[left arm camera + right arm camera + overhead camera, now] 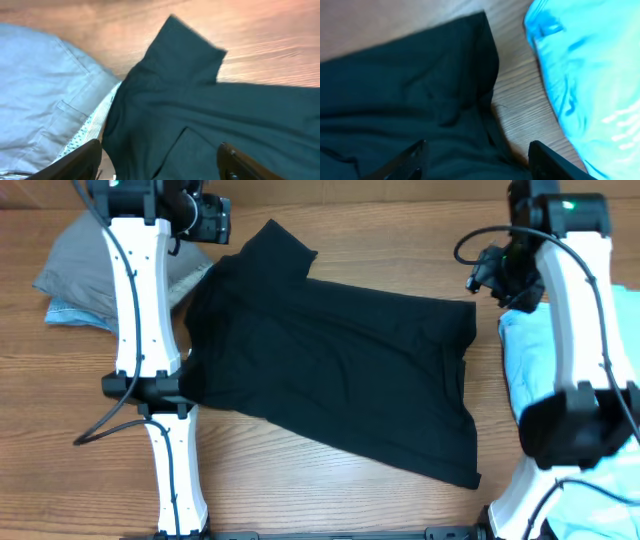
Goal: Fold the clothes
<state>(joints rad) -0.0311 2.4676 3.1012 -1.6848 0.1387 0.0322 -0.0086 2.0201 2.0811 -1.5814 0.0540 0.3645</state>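
The black T-shirt (340,370) lies spread across the middle of the table, one sleeve sticking out at the back left (280,245). It fills the lower part of the left wrist view (210,125) and the left part of the right wrist view (410,100). The light blue T-shirt (525,365) lies at the right, partly under the right arm, and shows bright in the right wrist view (590,75). My left gripper (160,162) is open and empty above the shirt's back left part. My right gripper (477,162) is open and empty above the shirt's back right edge.
A grey folded garment (85,270) lies on a pale blue patterned cloth (70,313) at the back left; they also show in the left wrist view (40,90). The two white arms (140,300) (585,310) stand over both sides of the wooden table (300,480).
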